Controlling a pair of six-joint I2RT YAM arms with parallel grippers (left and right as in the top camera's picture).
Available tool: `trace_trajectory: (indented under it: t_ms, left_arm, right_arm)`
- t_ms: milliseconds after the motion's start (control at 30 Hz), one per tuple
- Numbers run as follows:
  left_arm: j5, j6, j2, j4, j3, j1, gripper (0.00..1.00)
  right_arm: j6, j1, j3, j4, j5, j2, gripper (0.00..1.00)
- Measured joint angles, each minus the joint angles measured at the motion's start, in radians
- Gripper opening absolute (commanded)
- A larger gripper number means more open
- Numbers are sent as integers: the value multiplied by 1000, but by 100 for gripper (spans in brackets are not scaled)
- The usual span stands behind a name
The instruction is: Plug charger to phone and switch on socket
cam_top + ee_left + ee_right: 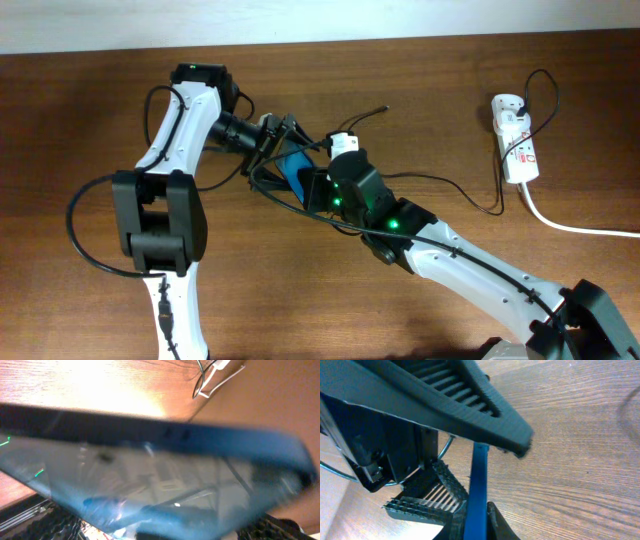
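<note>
Right end effector (283, 137) clamping blue phone (296, 172), left end effector (322, 186) open, no legible writing

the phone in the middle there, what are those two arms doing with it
Both arms meet over the middle of the table around the phone, which sits tilted between them rather than lying flat. The left gripper is open and not holding it; the left wrist view is filled by its blue screen. The right gripper is closed in on the phone's edge, seen as a thin blue strip between its fingers. The charger cable trails across the table to the socket at the far right, which neither arm is touching.
</note>
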Motion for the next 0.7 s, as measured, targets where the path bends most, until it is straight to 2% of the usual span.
trace_trajectory:
  t_ms: [167,267,333,433,500,600,700]
  left_arm:
    - [-22,0,0,29,0,4,99]
    - [-80,2,0,42,55,56,99]
    - [-126,35,-4,31,144,129,99]
    - [-170,130,-65,19,230,220,99]
    - [-248,189,-200,16,249,280,98]
    - [-362,243,-414,16,257,349,89]
    - [-452,348,-738,22,277,385,89]
  right_arm:
    - [-8,0,0,0,3,2,13]
    - [-10,-17,0,-13,3,2,8]
    - [-9,-53,0,-41,4,2,4]
    - [-10,-130,0,-114,8,-8,4]
    - [-9,-172,0,-157,12,-54,4]
    - [-10,-180,0,-182,10,-124,4]
    - [-10,-180,0,-206,-1,-158,4]
